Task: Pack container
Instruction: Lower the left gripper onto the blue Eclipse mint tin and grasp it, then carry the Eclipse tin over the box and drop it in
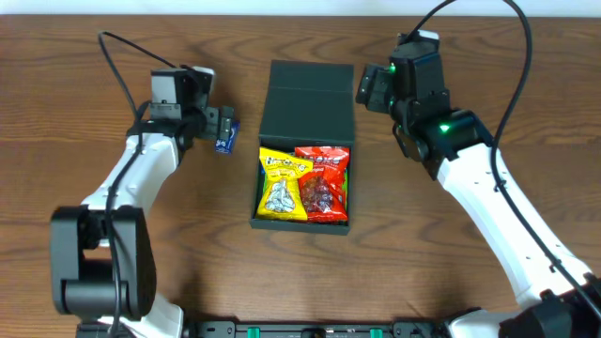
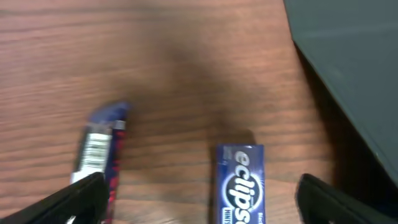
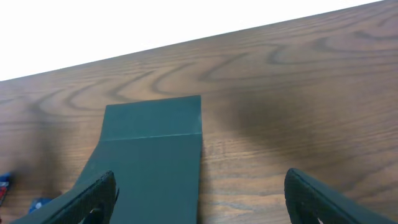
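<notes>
fingers (image 3: 87, 202) spread on left gripper (image 2: 208, 199) and right gripper (image 3: 205, 202) — container (image 1: 310, 99) lies between them.

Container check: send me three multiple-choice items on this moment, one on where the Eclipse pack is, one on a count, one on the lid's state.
1. Where is the Eclipse pack?
A) in the container
B) held up in the air
C) on the table beside the container

2. How many packs lie in the container?
A) two
B) three
C) none

3. The lid is:
A) shut
B) open, folded back
C) detached, lying apart

Key:
1 C: the left wrist view shows it lying on the wood, outside the box.
2 A: a yellow pack and a red pack sit side by side.
3 B: the flap lies back and the contents are exposed.
</notes>
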You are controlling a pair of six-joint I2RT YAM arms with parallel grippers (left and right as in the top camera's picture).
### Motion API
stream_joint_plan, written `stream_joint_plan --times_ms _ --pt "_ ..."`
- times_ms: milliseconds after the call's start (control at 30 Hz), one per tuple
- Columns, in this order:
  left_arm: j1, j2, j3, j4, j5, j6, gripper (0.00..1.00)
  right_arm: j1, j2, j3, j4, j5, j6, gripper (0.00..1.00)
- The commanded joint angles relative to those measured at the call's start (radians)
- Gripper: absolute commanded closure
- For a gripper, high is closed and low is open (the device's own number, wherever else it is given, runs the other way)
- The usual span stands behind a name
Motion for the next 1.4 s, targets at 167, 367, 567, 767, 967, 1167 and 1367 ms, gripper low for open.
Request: stream_joint_plan --times_ms 167,367,567,767,967,1167,1367 --pt "-0.052 0.056 0.013 -0.058 0.039 0.029 0.09 -0.023 -0.003 -0.003 -0.001 0.015 -0.011 0.12" --pt "-0.088 0.094 0.013 -0.092 -0.002 0.028 0.18 -0.032 -0.003 -0.003 -0.001 0.015 -0.011 0.10" --pt "-0.087 0.127 0.013 -0.082 -0.035 0.015 0.22 -0.036 -0.003 -0.003 -0.002 0.015 -0.011 0.09" --pt "-0.087 0.130 0.013 -0.060 -0.043 -0.009 0.26 -0.037 -0.003 -0.003 -0.002 0.015 -0.012 0.08" --pt "-0.087 0.155 0.013 -0.048 -0.046 -0.009 0.28 -0.037 -0.003 -0.003 -0.002 0.015 -0.045 0.08" --pt "-0.087 0.188 0.013 -0.030 -0.046 -0.009 0.31 -0.037 -0.003 -0.003 -0.002 0.015 -0.045 0.07" --pt "-0.087 0.196 0.013 -0.021 -0.046 -0.040 0.56 -0.037 -0.003 -0.003 -0.005 0.015 -0.055 0.07"
